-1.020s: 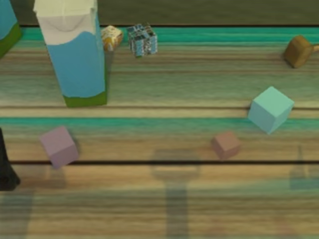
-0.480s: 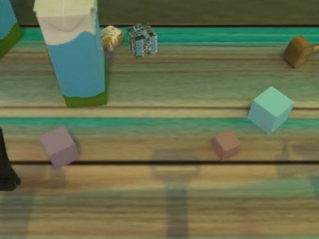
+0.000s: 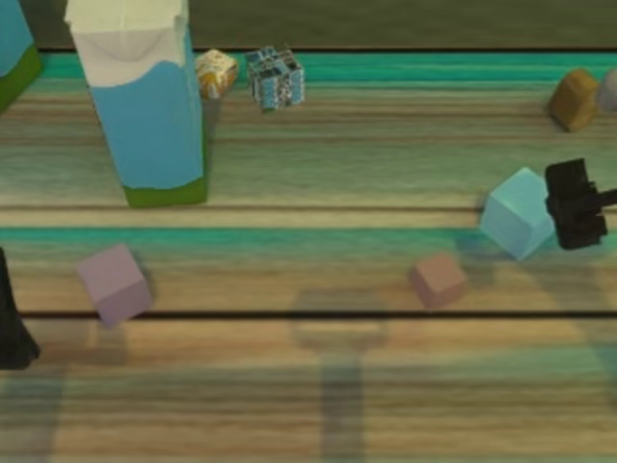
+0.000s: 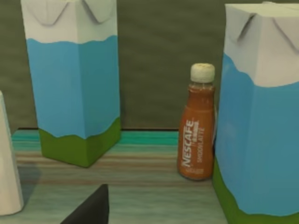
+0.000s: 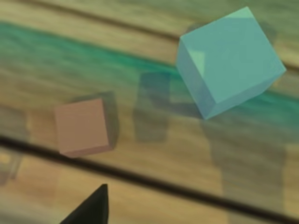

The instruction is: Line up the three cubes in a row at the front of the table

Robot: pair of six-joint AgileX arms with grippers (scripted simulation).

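Right now your right gripper point(image 3: 576, 204) sits at the table's 3 o'clock edge in the top view, a black block just beside the large light cyan matte cube point(image 3: 522, 212), on that cube's 3 o'clock side. You cannot tell whether it touches the cube, and you cannot tell if its fingers are spread or pressed together. The right wrist view shows the cyan cube point(image 5: 229, 60) free on the wood with the small dusty pink-brown matte cube point(image 5: 82, 126) near it, apart, and only one dark fingertip point(image 5: 91, 208) at the frame edge.

On the top view the pink-brown cube point(image 3: 439, 280) lies at about 7 o'clock from the cyan one, just above the dark groove. The medium pale lilac matte cube point(image 3: 115, 283) is well apart, at the table's 9 o'clock side, also just above that groove. All three rest on the streaked tan, green and teal wooden table point(image 3: 318, 386), not in a row.

Your left gripper point(image 3: 12, 323) shows as a dark shape at the 9 o'clock edge, near the lilac cube; fingers cannot be told.

Far side: a tall blue, white and green carton point(image 3: 140, 101), a small orange-and-cream patterned cube point(image 3: 216, 72), a multicoloured puzzle cube point(image 3: 275, 77), and a brown wooden block point(image 3: 575, 98) toward 2 o'clock. The left wrist view shows cartons point(image 4: 72, 79) and a brown Nescafe bottle point(image 4: 198, 123).
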